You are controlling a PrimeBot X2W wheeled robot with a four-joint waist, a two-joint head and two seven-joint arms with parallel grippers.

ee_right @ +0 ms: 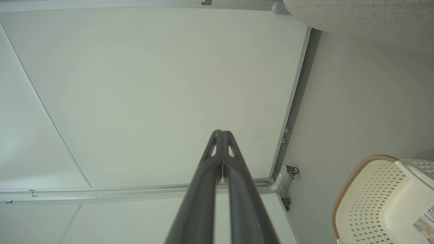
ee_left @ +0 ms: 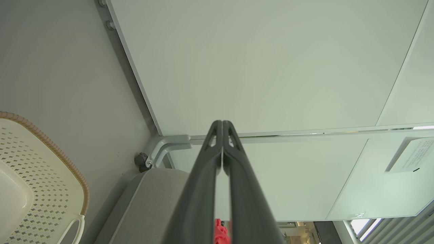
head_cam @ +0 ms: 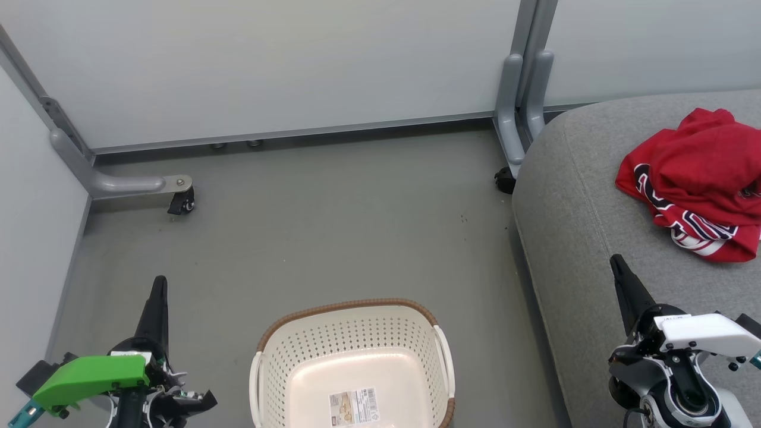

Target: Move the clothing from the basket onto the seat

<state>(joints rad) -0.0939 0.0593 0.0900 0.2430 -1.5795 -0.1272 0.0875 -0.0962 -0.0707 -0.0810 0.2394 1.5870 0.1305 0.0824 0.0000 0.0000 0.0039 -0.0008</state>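
The red clothing [head_cam: 695,178] lies crumpled on the grey seat [head_cam: 594,226] at the right; a bit of red shows far past my left fingers in the left wrist view. The cream basket [head_cam: 354,362] stands on the floor at the bottom centre, with just a paper label [head_cam: 354,406] inside. The basket [ee_left: 37,183] and seat [ee_left: 152,200] also show in the left wrist view, and the basket [ee_right: 383,200] in the right wrist view. My left gripper [head_cam: 159,282] is shut and empty left of the basket. My right gripper [head_cam: 616,261] is shut and empty over the seat's front.
White partition panels [head_cam: 267,65] close off the back and left. Their grey metal feet with castors [head_cam: 181,202] stand on the grey floor [head_cam: 333,226], one at the left and one [head_cam: 505,178] beside the seat's corner.
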